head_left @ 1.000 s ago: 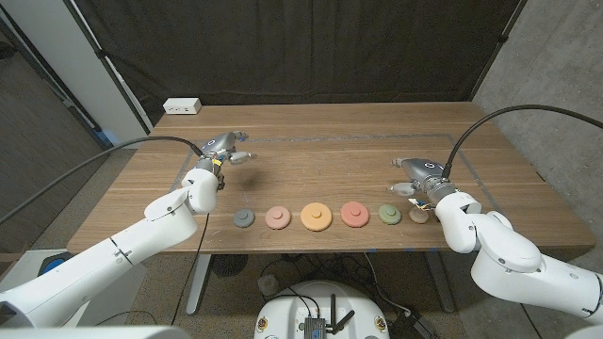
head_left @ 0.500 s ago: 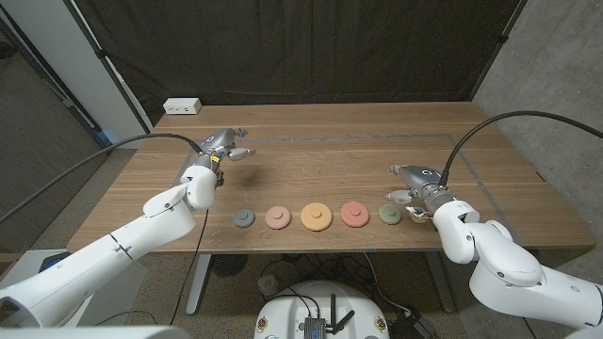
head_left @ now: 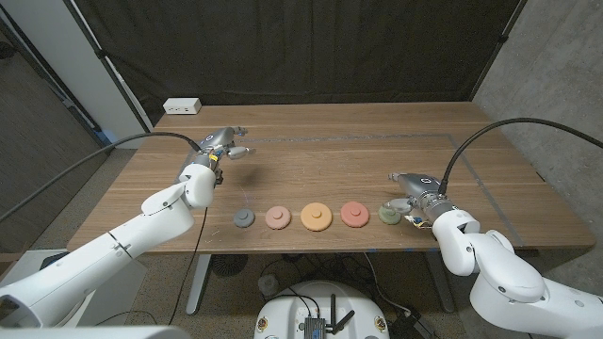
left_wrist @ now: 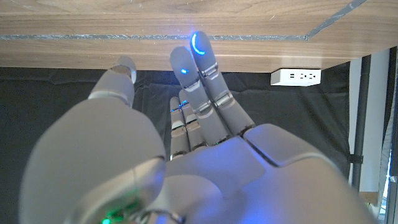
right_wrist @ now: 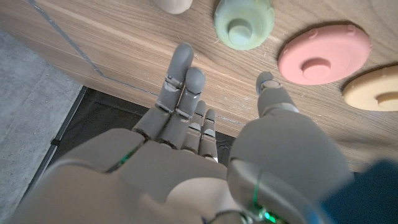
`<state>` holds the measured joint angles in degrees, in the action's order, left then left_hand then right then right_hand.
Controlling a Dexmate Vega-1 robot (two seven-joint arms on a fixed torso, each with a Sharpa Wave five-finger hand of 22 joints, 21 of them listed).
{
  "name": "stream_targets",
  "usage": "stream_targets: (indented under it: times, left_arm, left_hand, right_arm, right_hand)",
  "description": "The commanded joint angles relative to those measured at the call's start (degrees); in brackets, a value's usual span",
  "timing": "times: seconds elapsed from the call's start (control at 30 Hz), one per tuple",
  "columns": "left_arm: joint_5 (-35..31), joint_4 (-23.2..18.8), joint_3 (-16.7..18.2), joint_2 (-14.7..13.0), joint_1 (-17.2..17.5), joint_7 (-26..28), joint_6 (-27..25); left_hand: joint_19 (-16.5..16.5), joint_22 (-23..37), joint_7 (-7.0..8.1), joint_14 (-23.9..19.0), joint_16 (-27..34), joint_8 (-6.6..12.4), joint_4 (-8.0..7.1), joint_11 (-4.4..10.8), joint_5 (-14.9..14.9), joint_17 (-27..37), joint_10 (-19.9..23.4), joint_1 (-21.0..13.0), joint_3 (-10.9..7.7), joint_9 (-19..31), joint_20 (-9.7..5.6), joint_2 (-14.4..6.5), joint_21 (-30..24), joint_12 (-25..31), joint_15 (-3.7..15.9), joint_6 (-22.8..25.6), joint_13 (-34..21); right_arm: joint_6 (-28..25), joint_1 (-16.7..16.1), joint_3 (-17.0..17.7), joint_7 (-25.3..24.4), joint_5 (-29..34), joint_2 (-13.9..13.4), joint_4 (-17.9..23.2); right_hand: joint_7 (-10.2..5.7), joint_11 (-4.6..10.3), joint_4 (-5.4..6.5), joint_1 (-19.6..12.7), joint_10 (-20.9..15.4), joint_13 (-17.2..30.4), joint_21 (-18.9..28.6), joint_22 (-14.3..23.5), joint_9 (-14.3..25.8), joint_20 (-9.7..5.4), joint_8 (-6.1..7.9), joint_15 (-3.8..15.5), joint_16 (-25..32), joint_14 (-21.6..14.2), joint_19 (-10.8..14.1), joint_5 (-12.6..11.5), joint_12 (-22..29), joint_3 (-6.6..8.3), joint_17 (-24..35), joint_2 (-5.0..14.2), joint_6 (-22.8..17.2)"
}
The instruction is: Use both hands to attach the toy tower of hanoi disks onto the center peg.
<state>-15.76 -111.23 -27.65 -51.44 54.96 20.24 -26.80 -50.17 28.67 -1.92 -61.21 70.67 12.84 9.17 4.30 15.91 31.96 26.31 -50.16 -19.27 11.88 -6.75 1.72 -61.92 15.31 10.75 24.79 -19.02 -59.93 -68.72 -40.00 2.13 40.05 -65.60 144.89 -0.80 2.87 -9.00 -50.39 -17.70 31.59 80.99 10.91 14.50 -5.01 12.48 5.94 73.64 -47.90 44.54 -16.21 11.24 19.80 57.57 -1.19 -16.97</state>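
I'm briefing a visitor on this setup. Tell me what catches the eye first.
A row of colored disks runs along the table's near edge: gray disk, pink disk, orange disk, red disk, green disk. The right robot hand hovers open by the green disk, while the left robot hand hangs open farther back.

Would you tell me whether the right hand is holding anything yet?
No, open: the right hand has its fingers spread above the wood, short of the green disk.
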Motion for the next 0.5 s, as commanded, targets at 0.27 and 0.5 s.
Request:
stream_targets:
  times: [0.27,0.5]
  left_arm:
    - [0.3,0.1,0.8,0.1,1.4,1.4,2.2]
    - [0.4,0.1,0.9,0.0,1.5,1.1,2.5]
  left_hand:
    - [-0.4,-0.2,0.23,-0.6,0.9,-0.12,-0.03,0.22,0.4,0.0,1.2,-0.6,0.39,0.1,-5.23,-0.6,-0.7,0.0,1.85,1.3,-0.4]
    - [-0.4,-0.5,0.27,-0.6,1.1,-0.25,0.02,0.23,0.4,-0.2,1.4,-0.8,0.5,0.2,-5.24,-0.7,-1.1,-0.1,1.85,1.4,-0.6]
  right_arm:
    - [-2.5,-0.7,-2.8,3.0,4.3,-0.6,1.5]
    - [-2.2,-0.6,-3.5,4.1,6.2,0.2,1.5]
  right_hand:
    - [0.28,-0.07,-0.08,-0.7,0.5,0.2,0.5,0.1,0.3,-6.98,0.02,6.57,-0.3,0.5,-0.3,0.0,0.3,-0.4,-0.5,-0.25,0.4]
    - [0.33,-0.12,-0.03,-0.7,0.6,0.3,0.7,0.1,0.3,-6.97,0.0,6.57,-0.3,0.6,-0.4,0.1,0.3,-0.62,-0.8,-0.25,0.6]
